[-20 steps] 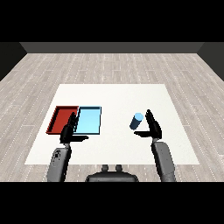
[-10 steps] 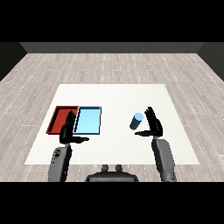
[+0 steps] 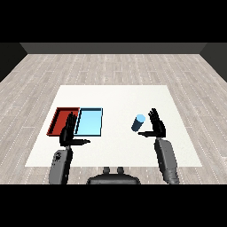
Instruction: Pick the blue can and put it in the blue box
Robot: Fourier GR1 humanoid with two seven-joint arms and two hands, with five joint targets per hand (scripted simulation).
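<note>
The blue can (image 3: 138, 123) stands on the white table right of centre, leaning slightly. My right hand (image 3: 156, 125) is just to its right, fingers straight and thumb stretched under the can, a small gap between them. The light blue tray (image 3: 89, 121) lies left of centre with the red tray (image 3: 61, 120) beside it on its left. My left hand (image 3: 68, 132) hovers open over the near edge between the two trays, thumb pointing right.
The white table (image 3: 115, 102) ends close behind both forearms at the near edge. Grey plank floor surrounds it.
My right hand has stayed roughly where it was. The can, trays and left hand stay where they were.
</note>
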